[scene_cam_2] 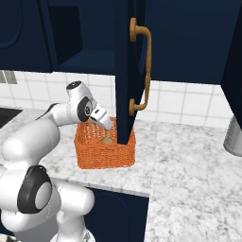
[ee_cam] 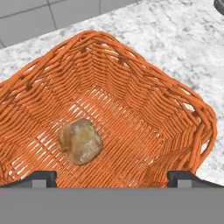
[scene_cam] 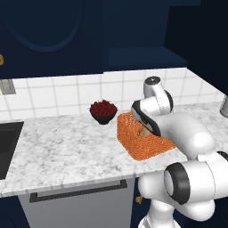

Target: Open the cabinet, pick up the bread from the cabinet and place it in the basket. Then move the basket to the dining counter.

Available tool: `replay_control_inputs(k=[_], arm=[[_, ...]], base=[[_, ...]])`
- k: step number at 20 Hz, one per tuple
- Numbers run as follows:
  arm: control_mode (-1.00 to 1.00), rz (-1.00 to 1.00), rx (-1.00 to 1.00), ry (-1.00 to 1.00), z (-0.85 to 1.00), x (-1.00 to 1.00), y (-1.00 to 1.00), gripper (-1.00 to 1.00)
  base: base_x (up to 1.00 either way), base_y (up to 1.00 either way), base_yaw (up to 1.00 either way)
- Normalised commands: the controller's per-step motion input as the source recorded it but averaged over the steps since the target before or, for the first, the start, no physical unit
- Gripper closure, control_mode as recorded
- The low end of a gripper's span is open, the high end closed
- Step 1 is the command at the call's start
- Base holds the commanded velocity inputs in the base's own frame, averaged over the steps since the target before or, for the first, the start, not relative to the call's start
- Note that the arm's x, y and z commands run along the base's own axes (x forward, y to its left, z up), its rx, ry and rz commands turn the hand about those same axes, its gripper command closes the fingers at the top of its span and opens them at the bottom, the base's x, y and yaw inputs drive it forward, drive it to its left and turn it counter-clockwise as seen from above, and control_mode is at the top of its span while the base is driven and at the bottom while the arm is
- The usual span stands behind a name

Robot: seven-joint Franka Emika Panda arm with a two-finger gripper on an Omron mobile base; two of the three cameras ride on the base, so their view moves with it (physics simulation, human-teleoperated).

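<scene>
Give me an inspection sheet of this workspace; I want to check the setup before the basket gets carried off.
Surface: white-grey marble worktop, orange basket standing on it.
Job's things: bread lies on the basket floor; cabinet door hangs open above the basket, with a brass handle.
Clutter: dark bowl of red berries beside the basket; a grey metal vessel at the right edge.
Claw: claw open, above the basket, holding nothing.
Cables: nothing seen.
Surroundings: white tiled wall, dark sink to the left, grey front with a dark bar handle below the worktop.
</scene>
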Motion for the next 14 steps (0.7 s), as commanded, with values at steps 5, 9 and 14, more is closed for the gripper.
replay_control_inputs(k=[5,9,14], arm=[[-1.00,-0.51,0.31,0.00,-0.05,-0.18,-0.01,-1.00],[-1.00,-0.27,0.15,0.12,-0.01,0.00,-0.06,-1.00],[-1.00,-0.10,0.08,0.08,-0.23,-0.27,-0.08,-1.00]], base=[[0.00,0.00,0.00],[0.00,0.00,0.00],[0.00,0.00,0.00]])
